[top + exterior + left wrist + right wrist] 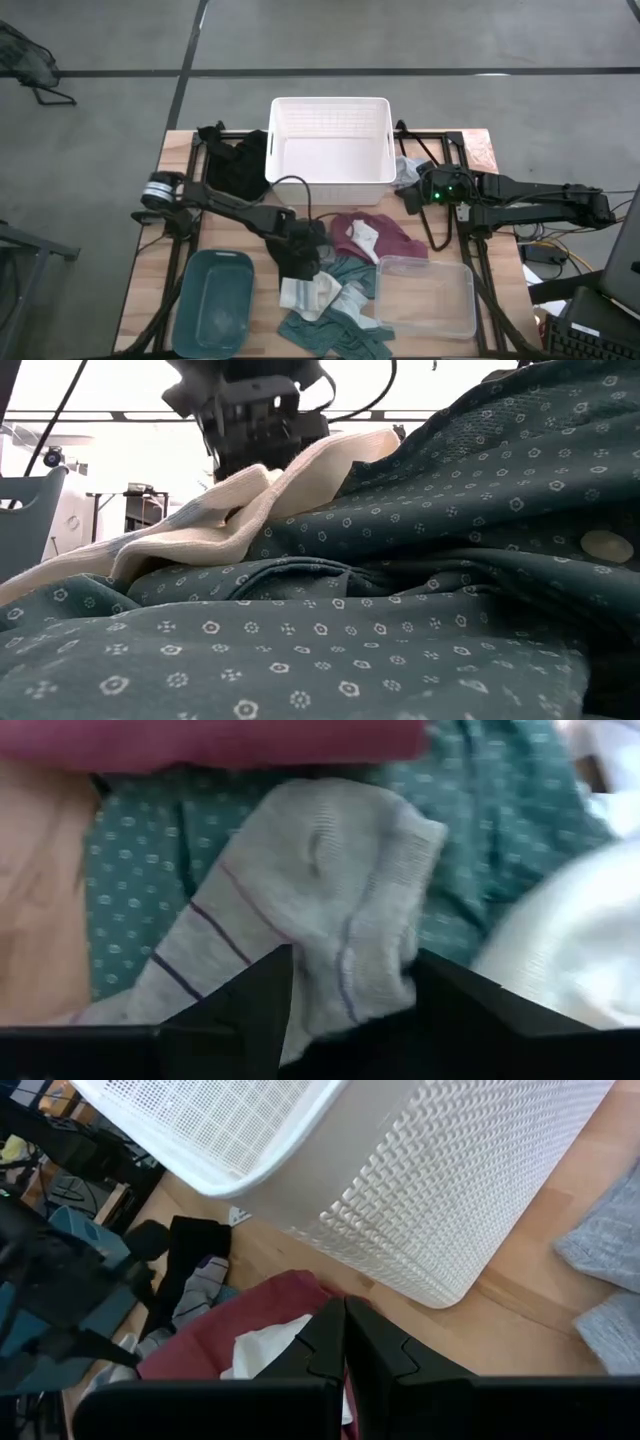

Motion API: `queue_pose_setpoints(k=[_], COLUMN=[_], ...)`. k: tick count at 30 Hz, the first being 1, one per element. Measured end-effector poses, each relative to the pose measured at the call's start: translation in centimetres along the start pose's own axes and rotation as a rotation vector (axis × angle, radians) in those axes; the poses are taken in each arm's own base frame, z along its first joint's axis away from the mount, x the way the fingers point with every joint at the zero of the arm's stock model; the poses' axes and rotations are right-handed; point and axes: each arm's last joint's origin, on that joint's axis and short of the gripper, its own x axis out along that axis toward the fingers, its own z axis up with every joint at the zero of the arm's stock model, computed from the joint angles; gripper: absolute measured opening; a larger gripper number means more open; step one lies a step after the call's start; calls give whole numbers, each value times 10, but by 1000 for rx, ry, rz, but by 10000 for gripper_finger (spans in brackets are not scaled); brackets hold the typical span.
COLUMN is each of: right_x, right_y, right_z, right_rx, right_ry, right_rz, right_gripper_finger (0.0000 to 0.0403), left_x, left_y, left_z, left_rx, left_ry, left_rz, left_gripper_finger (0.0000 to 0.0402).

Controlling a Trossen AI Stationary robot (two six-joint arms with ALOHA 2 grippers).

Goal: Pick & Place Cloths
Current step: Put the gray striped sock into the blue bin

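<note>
Closest to the low camera, a teal-green patterned cloth fills the foreground, with a cream ribbed cloth draped across it. From above, the wooden bench carries a heap of cloths around six o'clock: the teal-green one, a maroon cloth just beyond it toward the centre, and a pale grey striped sock among them. A black cloth lies at about ten o'clock beside the white basket, which stands at twelve o'clock and looks empty. A grey cloth peeks out at the basket's right corner. The teal bin at seven o'clock and the clear bin at five o'clock also look empty, so the sorting seems barely begun, with nearly every cloth left to move. The left end effector is down on the heap, its fingers moderately apart with the sock between them, not yet visibly closed. The right end effector waits near the basket's right side at two o'clock, fingers pressed together and holding nothing.
</note>
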Motion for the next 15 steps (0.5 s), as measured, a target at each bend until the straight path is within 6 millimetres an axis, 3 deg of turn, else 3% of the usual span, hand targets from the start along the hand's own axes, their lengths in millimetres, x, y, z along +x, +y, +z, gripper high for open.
queue_pose_setpoints(k=[4, 10, 15], right_x=[0, 0, 0], right_y=[0, 0, 1], right_z=[0, 0, -1], right_rx=[1, 0, -32], right_ry=[1, 1, 22], right_rz=[0, 0, 20], right_gripper_finger=[9, 9, 8], left_x=[1, -11, -28], left_y=[1, -2, -7], left_z=[1, 4, 7], left_rx=[-15, -9, -32], left_ry=[-4, -39, -74], left_rz=[4, -7, -28], left_gripper_finger=[164, 29, 19])
